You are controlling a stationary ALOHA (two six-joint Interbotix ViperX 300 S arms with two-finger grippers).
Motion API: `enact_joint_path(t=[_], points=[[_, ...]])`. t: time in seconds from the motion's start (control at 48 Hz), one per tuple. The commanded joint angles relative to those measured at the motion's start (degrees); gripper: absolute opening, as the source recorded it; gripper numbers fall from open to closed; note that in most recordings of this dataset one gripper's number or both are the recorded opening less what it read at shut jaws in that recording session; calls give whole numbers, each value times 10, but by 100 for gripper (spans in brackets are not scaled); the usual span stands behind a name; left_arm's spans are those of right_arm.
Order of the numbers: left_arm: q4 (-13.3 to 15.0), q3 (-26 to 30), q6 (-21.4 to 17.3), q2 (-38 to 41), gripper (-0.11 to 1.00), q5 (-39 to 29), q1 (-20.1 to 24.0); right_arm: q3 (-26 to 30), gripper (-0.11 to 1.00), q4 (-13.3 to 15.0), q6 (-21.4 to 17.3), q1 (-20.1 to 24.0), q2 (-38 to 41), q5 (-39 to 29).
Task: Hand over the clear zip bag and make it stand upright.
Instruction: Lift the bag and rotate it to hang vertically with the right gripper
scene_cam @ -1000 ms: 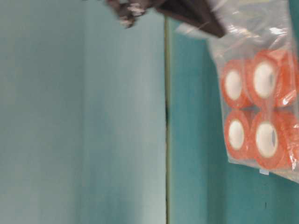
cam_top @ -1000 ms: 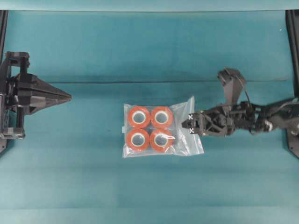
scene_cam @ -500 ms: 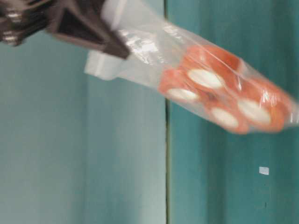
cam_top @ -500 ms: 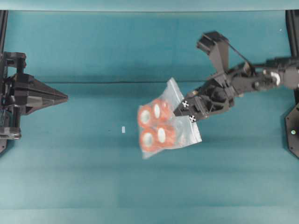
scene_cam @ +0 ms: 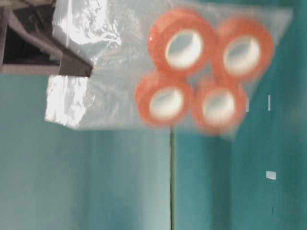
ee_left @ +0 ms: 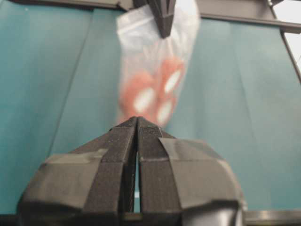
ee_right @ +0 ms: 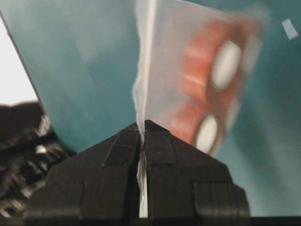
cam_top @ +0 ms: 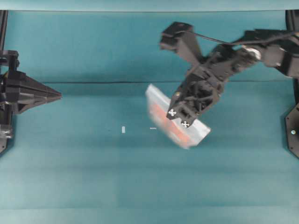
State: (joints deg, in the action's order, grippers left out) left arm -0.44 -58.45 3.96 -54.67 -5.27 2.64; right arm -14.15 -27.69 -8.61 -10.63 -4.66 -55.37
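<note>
The clear zip bag (cam_top: 192, 136) hangs in the air above the teal table, blurred and seen edge-on from overhead. Its orange-red tape rolls (scene_cam: 182, 45) with white cores show through the plastic in the table-level view. My right gripper (cam_top: 176, 117) is shut on the bag's thin upper edge (ee_right: 143, 94), and the film runs between its closed fingers (ee_right: 162, 150). My left gripper (cam_top: 59, 95) sits at the far left, shut on nothing and pointing toward the bag (ee_left: 155, 70), well apart from it. In the left wrist view the rolls hang just beyond its tip (ee_left: 138, 120).
Two small white scraps (cam_top: 123, 129) (cam_top: 153, 128) lie on the table left of the bag. A dark seam (cam_top: 117, 82) crosses the cloth. Black frame posts (cam_top: 292, 42) stand at the side edges.
The right gripper has lifted the bag off the table, carried it up and leftward, and turned it from flat to hanging on edge. The left gripper drew back slightly left.
</note>
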Motion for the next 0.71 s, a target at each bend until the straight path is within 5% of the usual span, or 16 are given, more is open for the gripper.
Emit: enact_joint_path(t=[0.0, 0.125, 0.229, 0.521, 0.688], points=[[-1, 11, 2, 0, -1, 5, 1, 41, 1, 11, 33, 4, 8, -38], [0, 11, 2, 2, 1, 5, 1, 61, 0, 36, 87, 4, 27, -74], [-1, 11, 3, 3, 13, 6, 1, 70, 1, 44, 109, 4, 37, -76], [0, 4, -1, 5, 92, 10, 4, 111, 1, 72, 127, 9, 68, -83], [0, -5, 2, 8, 91, 11, 5, 124, 1, 100, 161, 11, 81, -99]])
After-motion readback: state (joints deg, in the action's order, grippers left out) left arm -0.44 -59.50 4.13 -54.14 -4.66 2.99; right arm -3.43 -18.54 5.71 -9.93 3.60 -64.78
